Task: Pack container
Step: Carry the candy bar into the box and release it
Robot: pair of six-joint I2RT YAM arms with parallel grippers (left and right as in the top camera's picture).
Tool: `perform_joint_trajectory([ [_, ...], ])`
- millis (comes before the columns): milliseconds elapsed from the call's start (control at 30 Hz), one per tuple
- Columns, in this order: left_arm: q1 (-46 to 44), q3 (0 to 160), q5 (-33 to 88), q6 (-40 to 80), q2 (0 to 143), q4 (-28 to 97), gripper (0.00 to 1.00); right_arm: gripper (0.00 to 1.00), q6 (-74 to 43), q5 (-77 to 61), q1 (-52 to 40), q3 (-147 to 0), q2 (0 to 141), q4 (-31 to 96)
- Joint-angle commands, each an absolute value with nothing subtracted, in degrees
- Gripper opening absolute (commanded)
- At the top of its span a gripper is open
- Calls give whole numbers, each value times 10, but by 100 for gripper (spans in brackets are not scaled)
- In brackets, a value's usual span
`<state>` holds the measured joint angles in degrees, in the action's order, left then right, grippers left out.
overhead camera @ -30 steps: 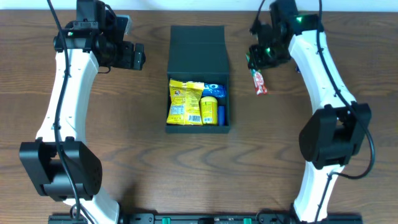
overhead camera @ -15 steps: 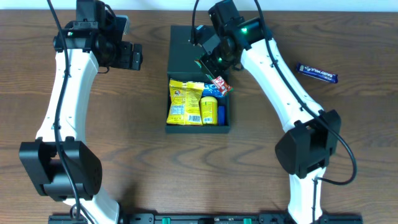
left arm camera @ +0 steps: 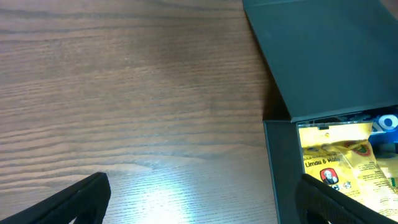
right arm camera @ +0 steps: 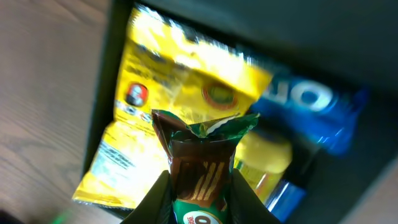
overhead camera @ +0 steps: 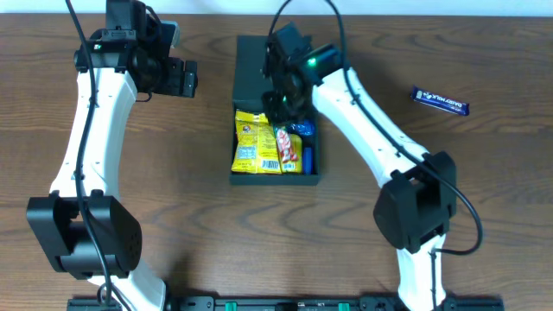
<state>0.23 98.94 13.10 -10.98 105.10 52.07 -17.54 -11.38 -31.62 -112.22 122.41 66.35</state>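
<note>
The dark teal-black matte rectangular container sat at the middle of the brown wood-grain desk. Its hinged flap lid lay open and flat on the far side. Inside, a large yellow crinkled foil packet filled the left part. A blue packet lay at the far right corner, and a small blue item lay along the right wall.

The right gripper hung over the far edge of the open compartment, with its jaws clamped on a slim snack packet. The packet looked red and white from overhead and reached down over the contents, between the yellow packet and the blue one. Whether it touched them could not be told. In the right wrist view the right gripper pinched the slim snack packet, which showed brown and green there, with a crimped end. Beyond it were the yellow crinkled foil packet, the blue packet and a yellow rounded item.

The left gripper hung over bare desk to the left of the lid, well apart from the container, with its jaws apart and nothing between them. The left wrist view showed the left gripper above the desk, with the lid and a corner of the yellow crinkled foil packet at the right.

A dark blue flat wrapped bar lay alone on the desk at the far right.
</note>
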Motion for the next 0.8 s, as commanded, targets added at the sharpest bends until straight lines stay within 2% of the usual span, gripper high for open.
perform_joint_trajectory([
  [0,5,1003,124,-118,1036,521,95,1,-252,-102,-319,-1098,1221,660],
  [233,5,1003,125,-118,1036,521,95,1,-274,-79,-320,-1077,1221,652],
  [267,5,1003,125,-118,1036,522,96,5,-274,-79,-320,-1075,1221,649],
  [333,5,1003,125,-118,1036,523,95,20,-274,-79,-320,-1074,1221,649],
  [367,5,1003,125,-118,1036,524,95,23,-274,-79,-320,-1074,1221,649],
  [533,5,1003,125,-118,1036,525,95,83,-274,-79,-320,-1074,1221,649],
  [633,4,1003,125,-118,1036,525,95,97,-274,-80,-320,-1075,1221,649],
  [767,4,1003,125,-118,1036,525,95,99,-274,-80,-317,-1079,1220,650],
])
